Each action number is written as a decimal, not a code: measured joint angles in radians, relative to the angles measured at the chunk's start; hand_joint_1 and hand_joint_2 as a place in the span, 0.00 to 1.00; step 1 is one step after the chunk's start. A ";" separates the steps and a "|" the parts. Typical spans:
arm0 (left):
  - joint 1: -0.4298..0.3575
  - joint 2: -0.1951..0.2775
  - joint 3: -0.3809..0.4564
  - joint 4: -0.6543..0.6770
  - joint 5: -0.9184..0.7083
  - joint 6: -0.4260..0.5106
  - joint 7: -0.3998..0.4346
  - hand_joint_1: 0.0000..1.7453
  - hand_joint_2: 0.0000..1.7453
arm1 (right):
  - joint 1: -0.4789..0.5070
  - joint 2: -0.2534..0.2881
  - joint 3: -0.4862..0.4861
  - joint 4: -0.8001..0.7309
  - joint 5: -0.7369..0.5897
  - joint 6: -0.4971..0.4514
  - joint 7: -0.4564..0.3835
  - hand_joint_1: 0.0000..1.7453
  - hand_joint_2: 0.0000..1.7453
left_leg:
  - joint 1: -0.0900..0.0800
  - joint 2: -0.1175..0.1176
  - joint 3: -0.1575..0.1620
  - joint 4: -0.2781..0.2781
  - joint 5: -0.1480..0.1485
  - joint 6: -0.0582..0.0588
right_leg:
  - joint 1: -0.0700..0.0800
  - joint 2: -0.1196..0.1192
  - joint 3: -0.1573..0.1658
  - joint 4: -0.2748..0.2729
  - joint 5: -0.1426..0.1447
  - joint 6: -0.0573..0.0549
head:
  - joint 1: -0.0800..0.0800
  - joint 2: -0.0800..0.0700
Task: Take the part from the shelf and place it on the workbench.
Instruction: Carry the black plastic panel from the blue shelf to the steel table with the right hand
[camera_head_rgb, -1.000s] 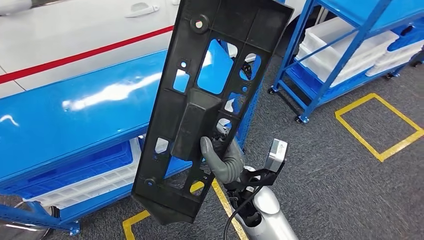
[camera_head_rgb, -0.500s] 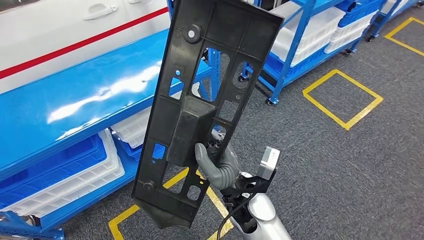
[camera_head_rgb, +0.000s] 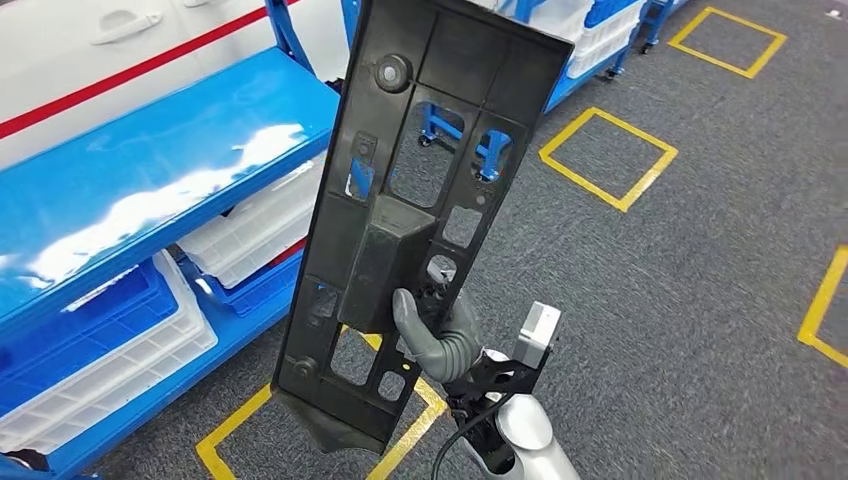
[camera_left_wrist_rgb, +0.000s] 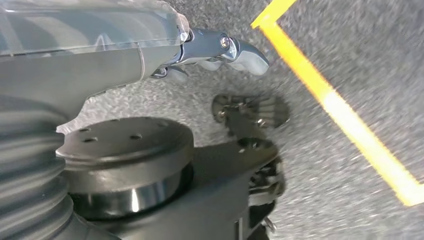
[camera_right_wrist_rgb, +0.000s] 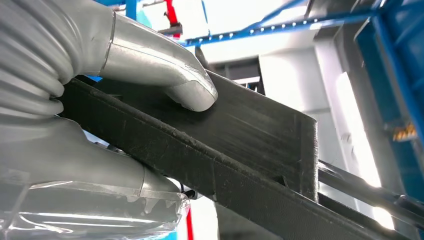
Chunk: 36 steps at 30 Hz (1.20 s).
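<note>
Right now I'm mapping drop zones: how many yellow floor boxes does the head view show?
4 yellow boxes. One at the top right, one mid-floor right of the black part, one cut by the right edge, one partly behind the part. Others may be hidden.

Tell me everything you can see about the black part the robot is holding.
The black part is a long, flat panel that looks like moulded plastic, with raised ribs, a boxy block near its middle, many rectangular cut-outs and round bosses near both ends. It stands roughly upright, leaning slightly, held in the air above the grey carpet floor and beside the blue shelf. The right hand grips it at the lower middle, thumb pressed on its face. Its bottom edge looks flared and uneven.
</note>
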 joint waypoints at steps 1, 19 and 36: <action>0.000 0.000 -0.002 0.000 -0.003 0.000 0.001 0.00 1.00 | 0.002 0.000 0.000 -0.003 0.004 -0.003 0.000 1.00 1.00 | 0.001 0.009 -0.019 0.011 0.006 -0.006 | -0.002 -0.019 0.054 -0.060 0.006 0.006 | 0.001 0.000; 0.001 -0.003 -0.033 0.000 -0.053 0.021 0.017 0.00 1.00 | 0.014 0.000 0.000 -0.028 0.019 -0.032 -0.004 1.00 1.00 | 0.019 -0.132 0.099 0.035 -0.101 -0.031 | 0.028 0.089 0.032 -0.261 0.070 -0.054 | -0.001 0.000; -0.004 -0.006 -0.078 0.000 -0.116 0.007 0.017 0.00 1.00 | 0.065 -0.027 -0.014 -0.063 0.037 -0.107 -0.033 1.00 1.00 | -0.006 0.044 0.074 0.018 -0.083 -0.016 | 0.047 -0.055 0.091 -0.262 0.011 -0.056 | 0.006 0.000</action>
